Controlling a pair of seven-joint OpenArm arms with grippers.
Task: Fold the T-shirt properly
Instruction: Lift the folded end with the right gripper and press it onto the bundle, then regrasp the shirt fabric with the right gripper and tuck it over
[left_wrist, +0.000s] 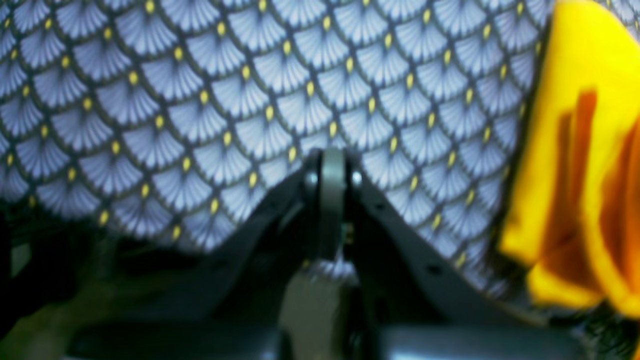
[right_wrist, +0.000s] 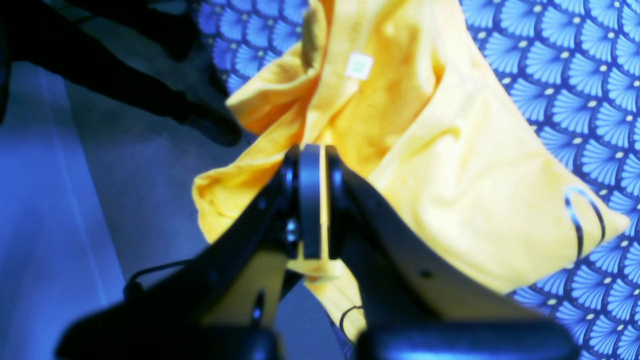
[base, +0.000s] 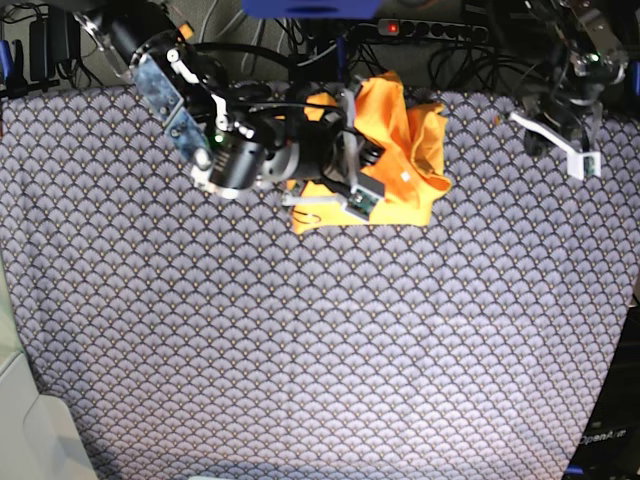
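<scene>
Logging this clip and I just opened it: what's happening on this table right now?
A two-armed robot is working on an orange-yellow T-shirt that lies crumpled, not yet folded, at the far edge of the fan-patterned cloth. The right gripper is shut and empty above the shirt. The left gripper is shut and empty, off to the side over the cloth, with the shirt beside it.

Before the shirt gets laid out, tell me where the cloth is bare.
The patterned cloth is bare across its whole near half and centre, below the T-shirt. There is also a bare strip between the shirt and the left gripper. It is crowded at the far edge: the right gripper sits over the bunched shirt, with cables behind.
</scene>
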